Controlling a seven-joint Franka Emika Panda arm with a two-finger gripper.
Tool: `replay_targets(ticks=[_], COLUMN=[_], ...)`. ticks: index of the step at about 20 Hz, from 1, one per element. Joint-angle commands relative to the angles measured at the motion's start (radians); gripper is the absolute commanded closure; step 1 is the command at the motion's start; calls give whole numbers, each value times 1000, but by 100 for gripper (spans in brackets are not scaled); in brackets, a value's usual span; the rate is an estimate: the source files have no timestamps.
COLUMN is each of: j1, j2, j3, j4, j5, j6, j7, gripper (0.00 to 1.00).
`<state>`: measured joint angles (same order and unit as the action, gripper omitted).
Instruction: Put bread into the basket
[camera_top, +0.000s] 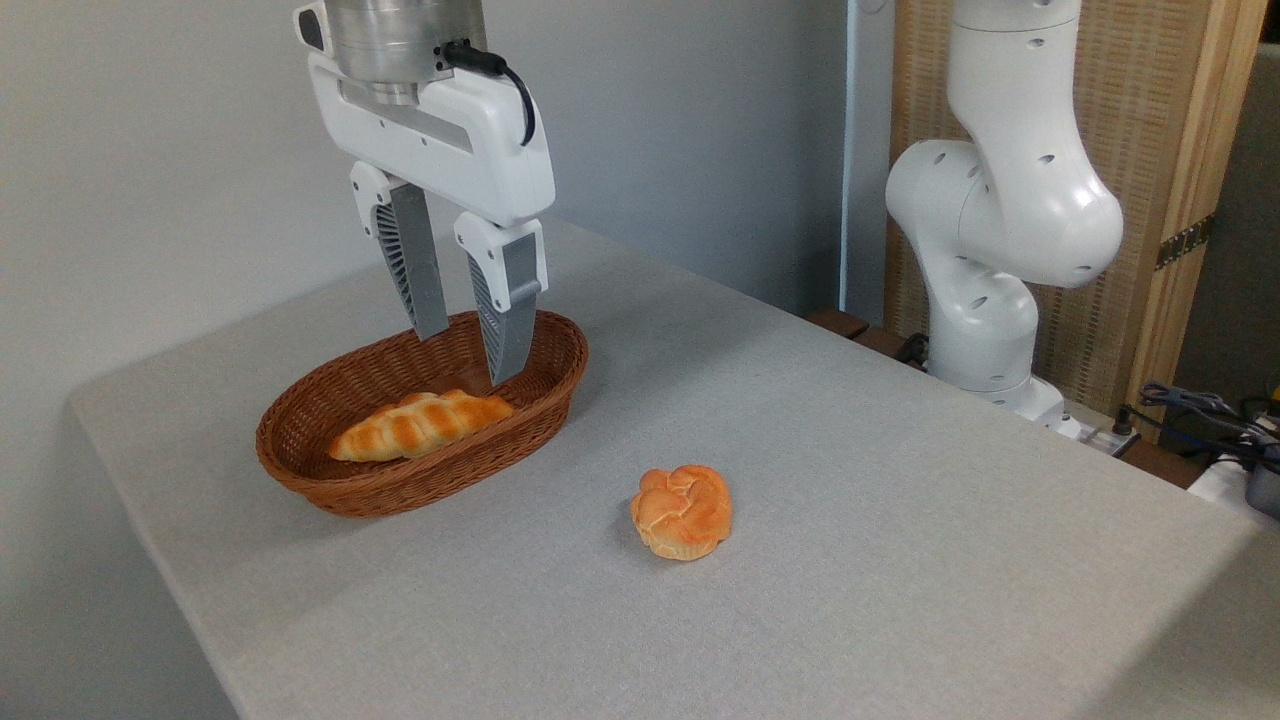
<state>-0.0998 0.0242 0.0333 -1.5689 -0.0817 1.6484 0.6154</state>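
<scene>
The pincer (470, 355) hangs released and empty over the basket (330, 485), while the bun (682, 511) sits on the table below to its right, likely light and squashy, best pinched gently across its sides.

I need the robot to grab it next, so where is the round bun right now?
The round bun sits on the grey table, right of the basket, outside it.

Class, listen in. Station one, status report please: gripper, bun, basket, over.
Gripper open, empty, above the basket. Bun on table, outside basket, untouched. Braided loaf already in basket. Path clear.
</scene>
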Motion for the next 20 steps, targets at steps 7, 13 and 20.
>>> replay_targets(ticks=[7,13,20], j1=[0,0,14], j2=[-38,-104,-257], j3=[0,2,14], j4=[-42,-144,-460], j5=[2,10,13], j6=[-21,19,183], j7=[3,53,306], gripper=[0,0,0])
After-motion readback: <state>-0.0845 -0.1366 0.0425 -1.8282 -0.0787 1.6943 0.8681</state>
